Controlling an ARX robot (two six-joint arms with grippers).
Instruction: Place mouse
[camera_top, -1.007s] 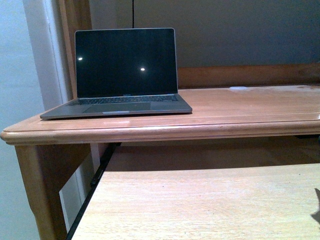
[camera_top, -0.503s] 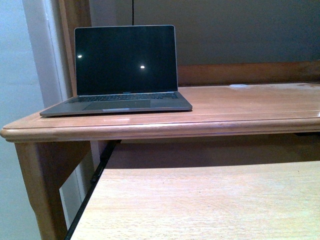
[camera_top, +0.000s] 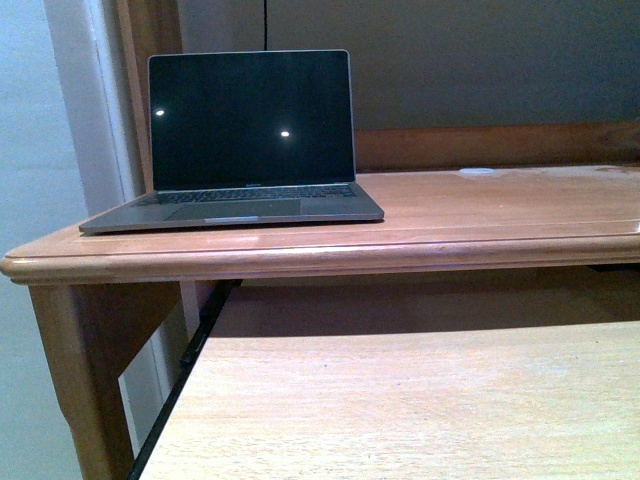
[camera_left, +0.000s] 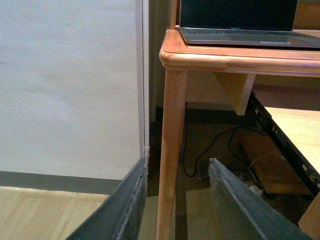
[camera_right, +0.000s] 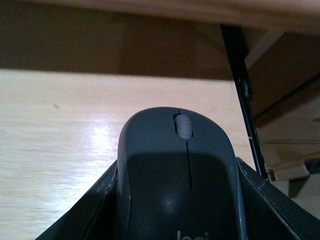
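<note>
"logi" on the mouse (camera_right: 180, 185), partly cut off

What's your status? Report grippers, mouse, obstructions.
Right gripper shut on the mouse, above the lower shelf. Left gripper open, empty, beside desk leg. Laptop on desk, left end.

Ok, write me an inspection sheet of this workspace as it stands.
Surface: wooden desk, with a pale pull-out shelf below its front edge.
Job's things: mouse, dark grey, held over the shelf; whether it touches the shelf cannot be told.
Clutter: open laptop, screen dark, at the desk's left end; small white mark further right.
End effectors: right end effector shut on the mouse; left end effector open, holding nothing, low by the desk leg.
Cables: cables on the floor under the desk.
Surroundings: pale wall left of the desk.
</note>
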